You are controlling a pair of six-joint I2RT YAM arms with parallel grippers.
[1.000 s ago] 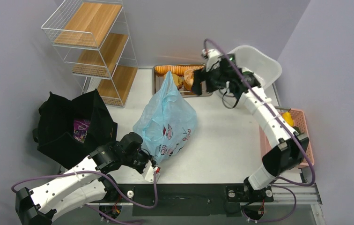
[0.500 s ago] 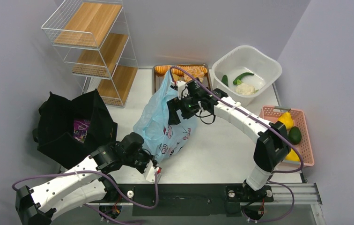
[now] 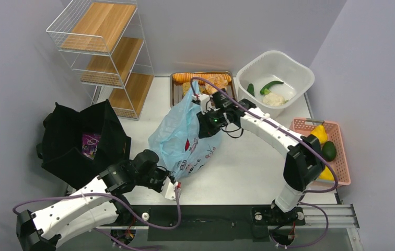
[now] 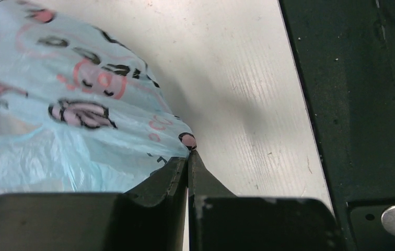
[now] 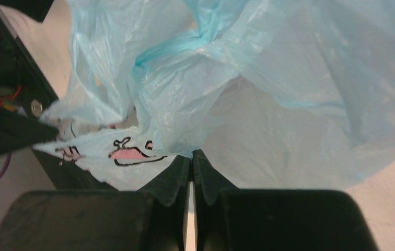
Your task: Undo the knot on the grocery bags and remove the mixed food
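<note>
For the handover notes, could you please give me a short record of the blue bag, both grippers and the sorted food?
bag: pale blue plastic bag, held by both grippers
left gripper: shut on the bag's near corner
right gripper: shut on the bag's film
white tub: cauliflower, green vegetables
pink basket: lemons, avocado
black tote: open, purple packet inside

Wire rack (image 3: 101,55) with wooden shelves, metal tray (image 3: 173,90), white tub (image 3: 291,65), pink basket (image 3: 344,157) on table (image 3: 253,162).
</note>
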